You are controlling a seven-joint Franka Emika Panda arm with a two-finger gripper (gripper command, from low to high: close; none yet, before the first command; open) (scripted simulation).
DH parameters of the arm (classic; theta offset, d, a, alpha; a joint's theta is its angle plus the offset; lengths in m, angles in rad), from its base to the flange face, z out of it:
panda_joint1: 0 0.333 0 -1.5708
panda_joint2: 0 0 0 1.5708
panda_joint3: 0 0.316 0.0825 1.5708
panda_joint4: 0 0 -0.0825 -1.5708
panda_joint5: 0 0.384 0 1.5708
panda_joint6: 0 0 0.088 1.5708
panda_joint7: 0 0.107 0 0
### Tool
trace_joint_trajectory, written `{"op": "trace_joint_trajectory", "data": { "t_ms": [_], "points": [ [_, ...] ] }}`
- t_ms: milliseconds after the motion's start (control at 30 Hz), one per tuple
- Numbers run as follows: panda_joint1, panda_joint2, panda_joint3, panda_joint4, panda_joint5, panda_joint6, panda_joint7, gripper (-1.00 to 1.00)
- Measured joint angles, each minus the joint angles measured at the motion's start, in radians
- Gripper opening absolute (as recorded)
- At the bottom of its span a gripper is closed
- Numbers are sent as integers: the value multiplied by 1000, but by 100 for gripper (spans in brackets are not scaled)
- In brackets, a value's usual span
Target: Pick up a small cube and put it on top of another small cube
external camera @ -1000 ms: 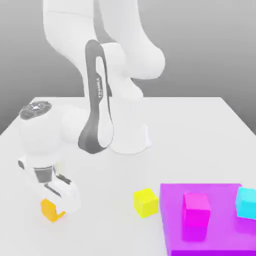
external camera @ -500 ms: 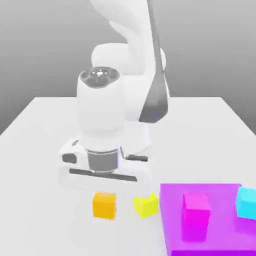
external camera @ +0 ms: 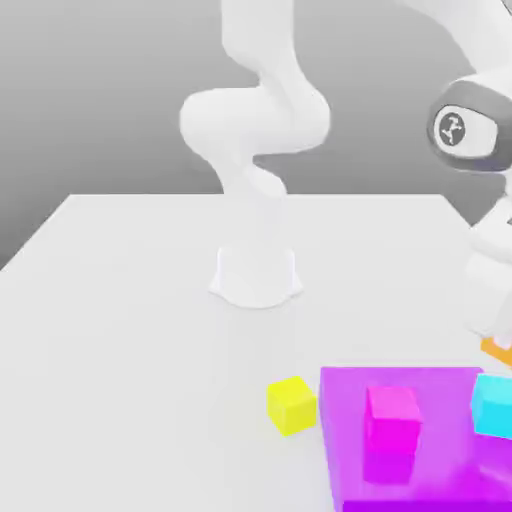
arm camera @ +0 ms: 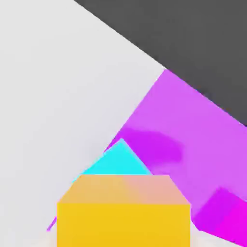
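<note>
You can't tell if your fingers are apart or together. The orange cube [arm camera: 124, 211] sits right at your hand, up in the air just above the blue cube [external camera: 494, 404] on the purple block [external camera: 345, 455]. The yellow cube [external camera: 291, 404] rests on the worktop [external camera: 120, 330] beside it.

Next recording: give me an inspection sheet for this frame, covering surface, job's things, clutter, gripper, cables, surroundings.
Surface: white table, with a purple slab at the exterior view's lower right.
Job's things: orange cube off the table, above the cyan cube, which sits on the slab.
Clutter: yellow cube on the table beside the slab; magenta cube on the slab.
Gripper: at the exterior view's right edge; finger state cannot be told.
Cables: nothing seen.
Surroundings: plain grey backdrop.
</note>
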Motion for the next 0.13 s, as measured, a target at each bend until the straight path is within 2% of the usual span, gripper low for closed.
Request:
{"op": "trace_joint_trajectory", "data": {
  "t_ms": [33, 133],
  "points": [
    [8, 31, -9, -5, -22, 33, 15, 100],
    [8, 31, -9, -5, -22, 33, 15, 100]
  ]
}}
